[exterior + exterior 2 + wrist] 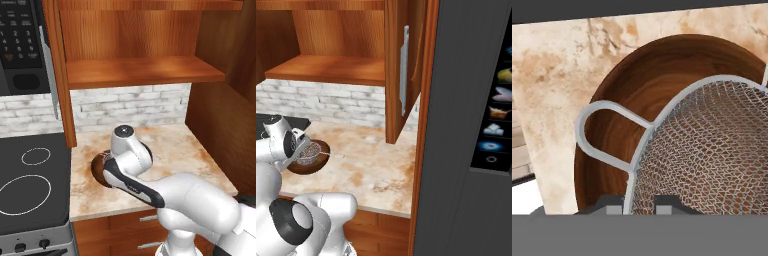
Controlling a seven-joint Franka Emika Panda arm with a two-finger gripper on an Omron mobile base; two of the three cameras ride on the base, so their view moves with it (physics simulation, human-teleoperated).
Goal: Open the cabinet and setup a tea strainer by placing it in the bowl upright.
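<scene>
A: Why does the end effector (638, 202) clench the small grey metal mesh tea strainer (712, 160) by its rim?

B: To hold it upright over the dark brown wooden bowl (637, 95) on the worktop (371, 165).

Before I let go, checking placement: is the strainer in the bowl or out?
In: the strainer sits over the bowl's hollow, dark wood around its mesh in the hand view.
</scene>
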